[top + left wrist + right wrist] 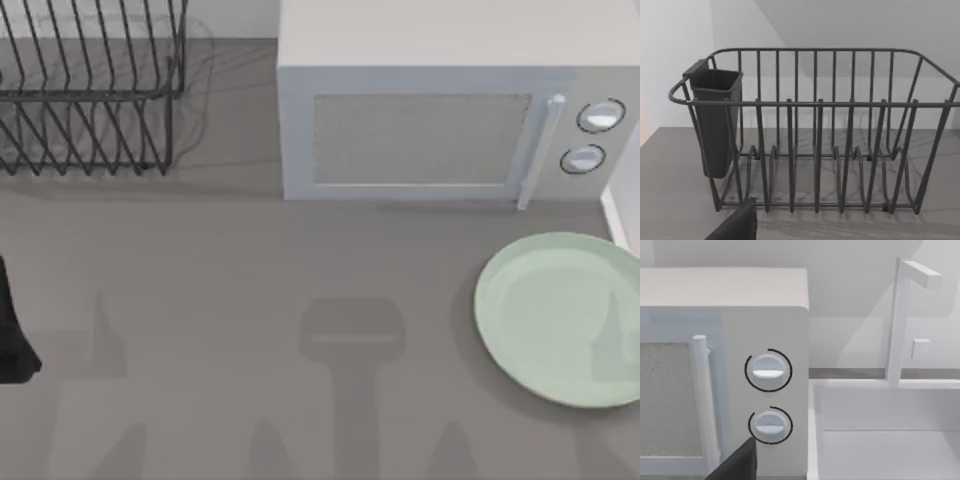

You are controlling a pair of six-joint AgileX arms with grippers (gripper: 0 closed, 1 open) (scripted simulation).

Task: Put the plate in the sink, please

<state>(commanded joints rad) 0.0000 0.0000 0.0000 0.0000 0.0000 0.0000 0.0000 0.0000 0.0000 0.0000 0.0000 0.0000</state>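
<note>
At lower right of the top view, the plate is seen flat on the desk, untouched; the sink adjoins the microwave. Tool states cannot be told. A rim grasp is advised, judged safest.

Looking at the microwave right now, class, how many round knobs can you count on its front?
2. Both sit on the microwave panel right of the door handle: the upper knob above the lower knob. Neither looks hidden.
</note>
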